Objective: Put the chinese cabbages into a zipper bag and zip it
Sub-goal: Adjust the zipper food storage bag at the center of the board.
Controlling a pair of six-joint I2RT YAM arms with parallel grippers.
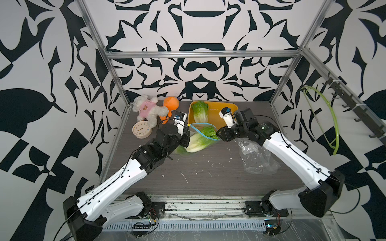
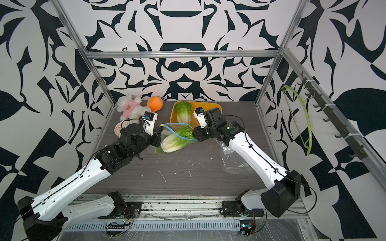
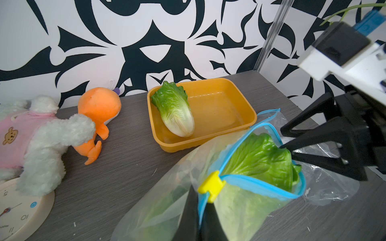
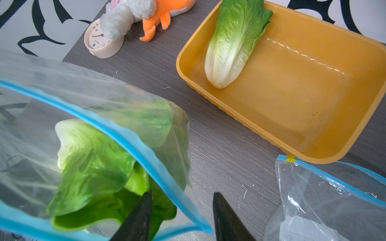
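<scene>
Top view: one cabbage (image 1: 200, 113) lies in the yellow tray (image 1: 213, 110); leaves crowd the zipper bag (image 1: 203, 124) mouth, so the zip would likely snag. Left wrist: the left gripper (image 3: 199, 210) is clamped on the bag rim beside the slider (image 3: 212, 184). Right wrist: the right gripper (image 4: 182, 195) stands part-open, grasping nothing, one finger against the bagged cabbage (image 4: 92, 167).

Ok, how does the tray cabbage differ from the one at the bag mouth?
The tray cabbage lies bare in the tray; the bagged cabbage sits inside the zipper bag, leaves at its mouth. Nothing touches the tray cabbage; the right gripper reaches the bagged cabbage's leaves. Both: green tops, pale bases.
</scene>
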